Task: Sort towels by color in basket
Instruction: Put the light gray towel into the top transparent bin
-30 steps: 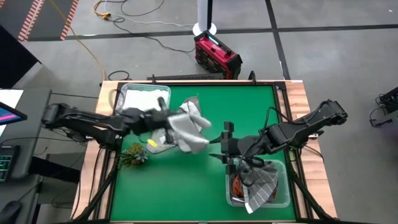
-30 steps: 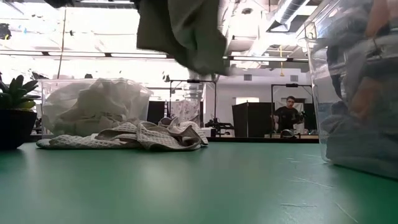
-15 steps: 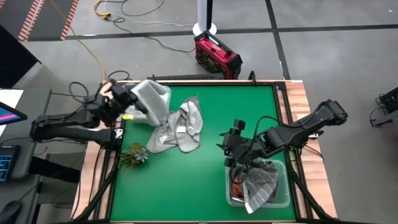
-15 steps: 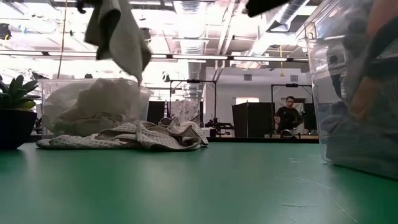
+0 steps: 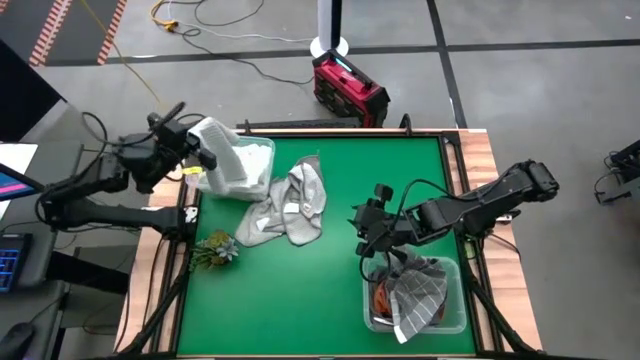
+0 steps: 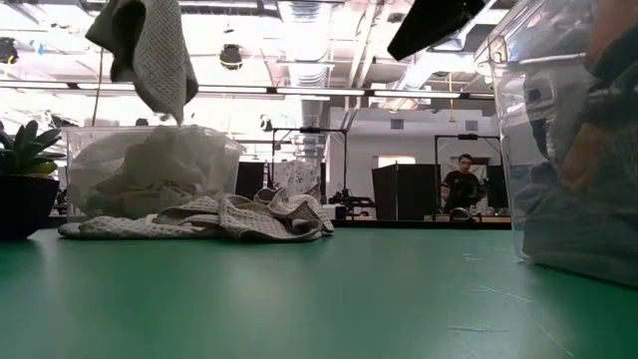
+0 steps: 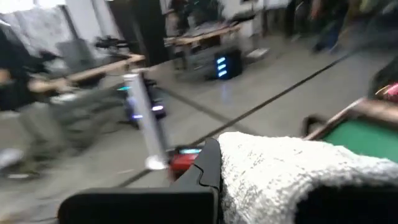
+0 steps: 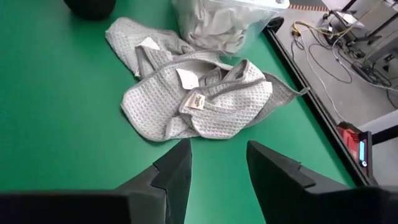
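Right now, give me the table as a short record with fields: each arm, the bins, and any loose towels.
left gripper: jaws shut on a light grey towel, held up above the left bin
right gripper: jaws open, empty, above the green mat near the right bin
left bin contents: white cloth
right bin contents: grey checked towel, something rust orange beside it
loose towels: light grey towels on the mat, crumpled, tags showing
other: small plant at the left edge of the mat
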You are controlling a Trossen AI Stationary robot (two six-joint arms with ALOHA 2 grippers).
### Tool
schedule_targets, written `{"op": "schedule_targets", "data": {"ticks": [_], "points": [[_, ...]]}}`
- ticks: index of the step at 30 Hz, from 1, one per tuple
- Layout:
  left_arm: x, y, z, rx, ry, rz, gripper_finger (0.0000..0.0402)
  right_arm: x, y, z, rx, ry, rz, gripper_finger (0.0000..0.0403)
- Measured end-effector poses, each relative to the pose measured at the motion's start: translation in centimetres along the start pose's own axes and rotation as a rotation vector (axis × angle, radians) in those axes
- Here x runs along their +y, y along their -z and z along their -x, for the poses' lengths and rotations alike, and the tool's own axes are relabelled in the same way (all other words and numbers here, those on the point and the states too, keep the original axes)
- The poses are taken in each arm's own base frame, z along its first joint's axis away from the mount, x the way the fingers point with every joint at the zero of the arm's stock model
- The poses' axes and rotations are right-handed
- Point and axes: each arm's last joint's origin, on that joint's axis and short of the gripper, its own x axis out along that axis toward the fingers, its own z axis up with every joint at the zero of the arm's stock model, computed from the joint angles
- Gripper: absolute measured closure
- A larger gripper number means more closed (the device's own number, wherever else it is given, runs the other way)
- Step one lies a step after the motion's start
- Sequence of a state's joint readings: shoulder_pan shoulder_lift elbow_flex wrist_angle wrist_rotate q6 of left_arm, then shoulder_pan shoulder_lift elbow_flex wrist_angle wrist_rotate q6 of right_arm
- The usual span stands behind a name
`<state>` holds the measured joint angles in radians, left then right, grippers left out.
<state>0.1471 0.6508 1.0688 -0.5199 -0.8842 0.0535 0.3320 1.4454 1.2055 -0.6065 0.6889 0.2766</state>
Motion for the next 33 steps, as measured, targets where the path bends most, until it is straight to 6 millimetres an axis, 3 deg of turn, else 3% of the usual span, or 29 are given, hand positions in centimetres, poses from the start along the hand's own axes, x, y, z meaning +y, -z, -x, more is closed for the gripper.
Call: {"op": "schedule_targets", "data": {"ticks": [7, 11, 15, 19, 23, 33], "points": [[-0.3, -2.7, -0.9, 0.054, -0.238, -0.274, 0.0401, -0.3, -0.3, -0.3, -0.014, 0.010, 0.014, 0.0223], [0.4, -4.1, -0.3, 0.047, -0.258, -0.367, 0.0401, -0.3, -0.3, -0.2, -0.014, 0.009, 0.022, 0.0223], [1.1, -4.1, 0.2, 0.055, -0.258, -0.456, 0.0401, -0.3, -0.3, -0.3, -0.013, 0.010, 0.044, 0.0223], [0.9, -3.2, 0.1, 0.108, -0.232, -0.525, 0.0401, -0.6, -0.5, -0.5, -0.022, 0.016, 0.036, 0.0223], [-0.7, -1.7, -1.2, 0.205, -0.194, -0.619, 0.0401, -0.7, -0.7, -0.6, -0.039, 0.017, 0.030, 0.0223], [-5.1, 3.1, -7.3, 0.412, -0.238, -0.628, 0.0401, -0.5, -1.0, -0.5, -0.062, 0.005, 0.025, 0.0223]]}}
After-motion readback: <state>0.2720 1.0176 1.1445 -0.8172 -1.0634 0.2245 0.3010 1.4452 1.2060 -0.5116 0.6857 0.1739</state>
